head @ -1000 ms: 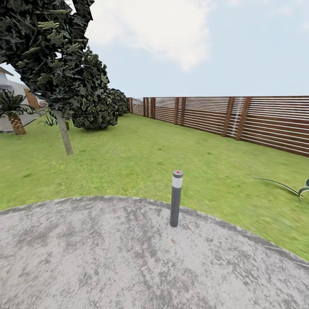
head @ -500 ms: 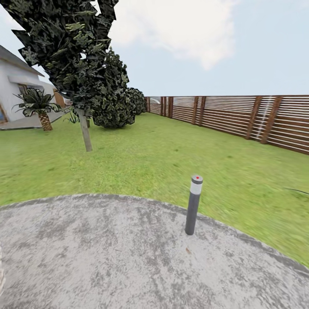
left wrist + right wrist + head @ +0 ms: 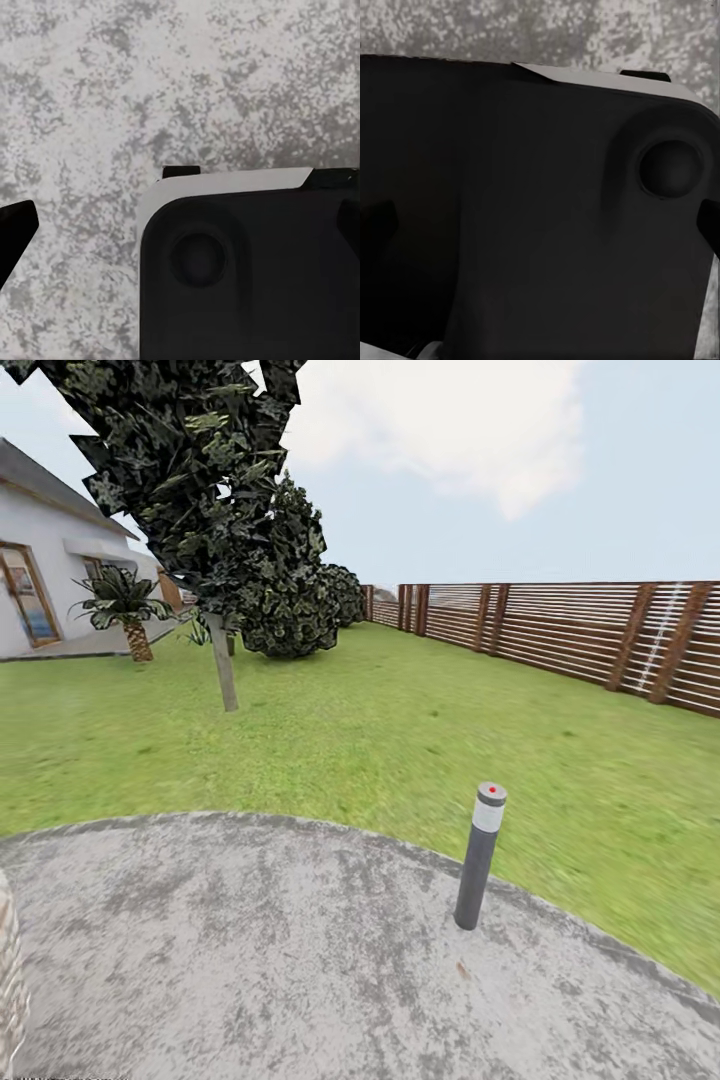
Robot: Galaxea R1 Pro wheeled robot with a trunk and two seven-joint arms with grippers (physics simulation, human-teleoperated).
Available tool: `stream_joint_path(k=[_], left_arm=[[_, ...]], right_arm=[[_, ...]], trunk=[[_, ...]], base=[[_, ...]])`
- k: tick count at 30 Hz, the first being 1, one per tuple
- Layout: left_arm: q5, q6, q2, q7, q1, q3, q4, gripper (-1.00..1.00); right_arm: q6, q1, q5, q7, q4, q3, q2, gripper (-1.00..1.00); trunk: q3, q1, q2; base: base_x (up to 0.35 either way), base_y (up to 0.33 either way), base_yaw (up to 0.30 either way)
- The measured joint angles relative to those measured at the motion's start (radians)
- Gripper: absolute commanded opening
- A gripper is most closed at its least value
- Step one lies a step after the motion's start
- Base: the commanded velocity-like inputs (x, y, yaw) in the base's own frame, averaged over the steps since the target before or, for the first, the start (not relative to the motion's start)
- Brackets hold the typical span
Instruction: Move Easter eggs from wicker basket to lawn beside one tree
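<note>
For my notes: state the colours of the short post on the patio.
Dark grey post, pale band, red dot on top; head view.

Head cam stands over the grey round patio, facing level across the lawn: tree at 11 o'clock, fence at 2. Both wrist cams aim straight down, close over dark robot bodywork. All three share that speckled paving.

grey speckled round patio up front, short grey bollard light at its edge, slatted brown fence beyond the bollard, white house far off, cloudy blue sky
</note>
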Motion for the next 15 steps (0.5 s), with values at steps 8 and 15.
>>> stream_joint_path(k=[8,15], left_arm=[[0.000,0.000,0.000,0.000,0.000,0.000,0.000,1.00],[0.000,0.000,0.000,0.000,0.000,0.000,0.000,1.00]], right_arm=[[0.000,0.000,-0.001,-0.001,-0.001,-0.004,-0.001,1.00],[0.000,0.000,-0.002,-0.001,-0.001,-0.006,-0.003,1.00]], trunk=[[-0.003,0.000,0.000],[-0.003,0.000,0.000]], base=[[0.200,0.000,0.200],[0.200,0.000,0.028]])
